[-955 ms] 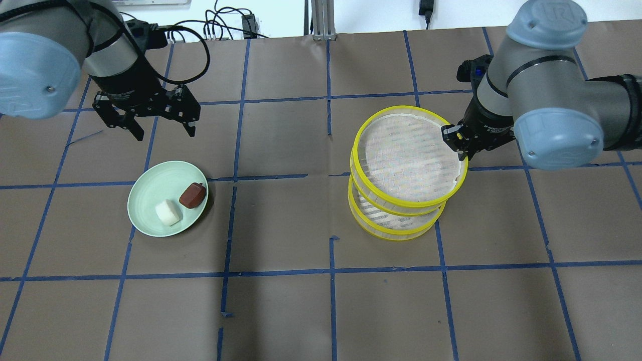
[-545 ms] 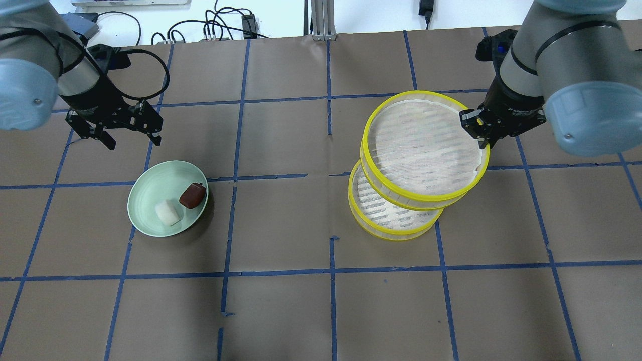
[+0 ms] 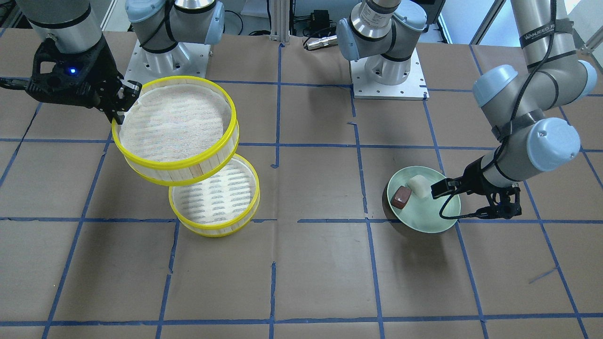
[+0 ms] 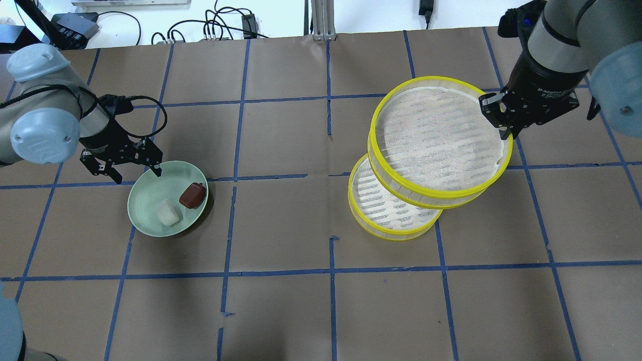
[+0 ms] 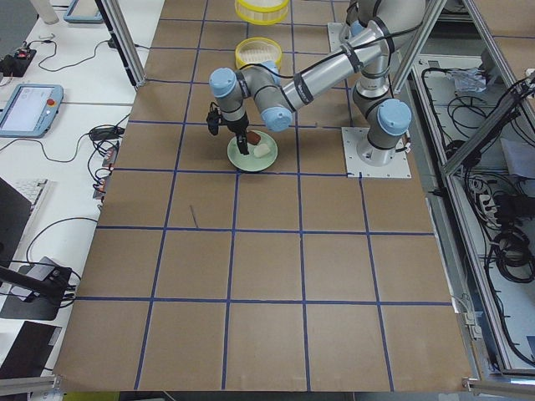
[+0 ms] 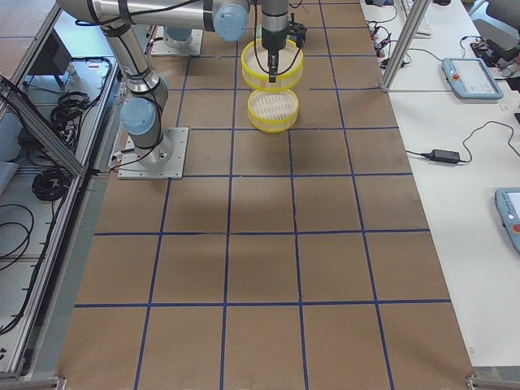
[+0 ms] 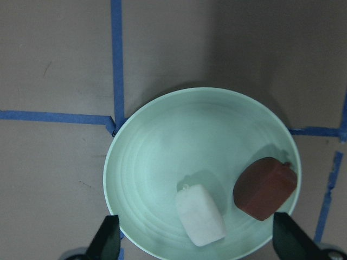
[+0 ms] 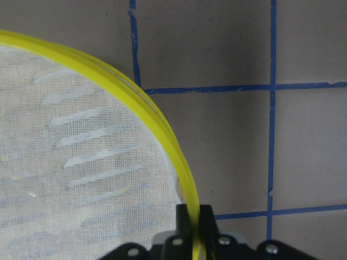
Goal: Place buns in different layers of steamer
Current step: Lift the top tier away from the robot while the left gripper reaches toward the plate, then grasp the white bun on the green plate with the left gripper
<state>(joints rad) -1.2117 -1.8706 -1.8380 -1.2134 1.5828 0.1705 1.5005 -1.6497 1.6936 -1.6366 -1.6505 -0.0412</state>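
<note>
Brown paper gridded with blue tape is covering the table, and every item of the task is lying on it or hanging above it.

Finding one: my right jaws are holding the upper steamer layer raised and tilted. It is offset toward my right side, so it is only partly overhanging the lower steamer layer. I am judging the reason to be access. With the top layer held aside, the lower one is sitting flat on the table and showing much of its white liner, ready to take a bun. Neither layer is showing a bun inside.

Finding two: the white bun and the reddish-brown bun are lying near each other, not touching, in the pale green plate. They are well apart from the steamer, and neither is being gripped.

Finding three, right jaws: they are pinching the yellow rim of the upper layer, one finger inside the wall and one outside, as the right wrist view is showing. The gap between them is no more than the rim's thickness.

Finding four, left jaws: they are standing spread wide over the plate. In the left wrist view a fingertip is showing at each lower corner, and both buns are lying within their span. The jaws are holding nothing. Whether a tip is touching the plate's rim, I cannot tell. I am judging this posture to be the lead-in to picking up a bun.
</note>
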